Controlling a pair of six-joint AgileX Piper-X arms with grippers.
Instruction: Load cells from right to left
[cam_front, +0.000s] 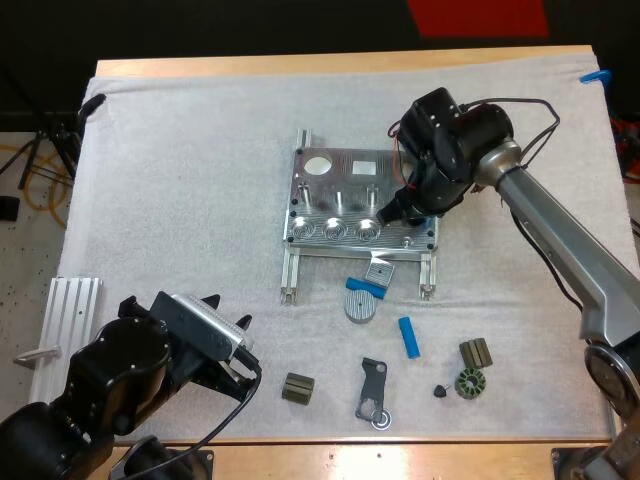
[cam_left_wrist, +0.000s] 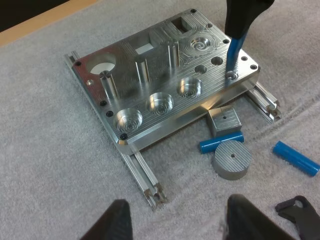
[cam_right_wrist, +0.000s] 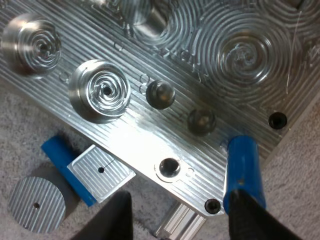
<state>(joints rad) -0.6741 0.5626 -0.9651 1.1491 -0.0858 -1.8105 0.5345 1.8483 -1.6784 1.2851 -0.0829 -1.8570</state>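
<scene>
The metal fixture (cam_front: 350, 195) lies in the middle of the white mat (cam_front: 180, 180), which covers the wooden tabletop (cam_front: 420, 457). My right gripper (cam_front: 393, 212) is over the fixture's near right corner, as seen from behind the arms. A blue cylinder (cam_right_wrist: 242, 170) stands almost upright there, its top end at the gripper and its low end just beside a ringed hole (cam_right_wrist: 169, 169) in the fixture. The gripper seems to carry it, but I can't make out whether the jaws are clamped on it.

My left gripper (cam_front: 228, 310) is well apart from the fixture, off its near left corner, with its jaws apart and nothing between them.

Just beside the fixture's near edge lies a small metal block (cam_front: 380, 270). It touches a second blue cylinder (cam_front: 364, 289), and a grey round disc (cam_front: 360, 307) sits just beside that. A third blue cylinder (cam_front: 408, 337) lies flat a little farther from the fixture. Farther still are dark parts: an olive block (cam_front: 298, 388), a black bracket (cam_front: 372, 392), a round toothed part (cam_front: 468, 383) and a striped block (cam_front: 476, 352).
</scene>
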